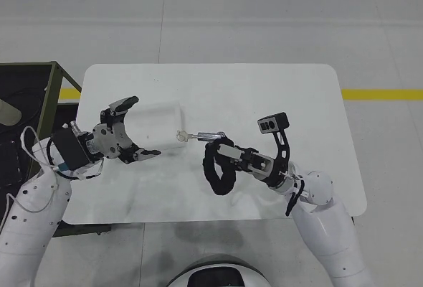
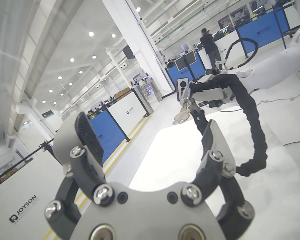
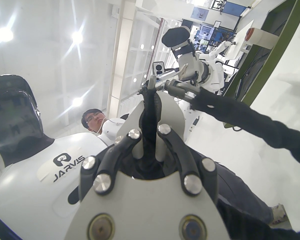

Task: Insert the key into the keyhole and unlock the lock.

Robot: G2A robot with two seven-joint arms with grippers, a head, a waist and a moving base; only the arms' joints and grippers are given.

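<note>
Two findings. The right gripper clenches the black cable lock above the table; the key projects from its metal end, apparently seated, toward the left gripper, whose fingers are spread and empty. Recommended: close squarely on the key's bow, turn without pulling.

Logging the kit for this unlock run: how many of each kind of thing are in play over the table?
pincers: 2 (left pincer, right pincer)
cable lock: 1
key: 1
Total: 4
</note>
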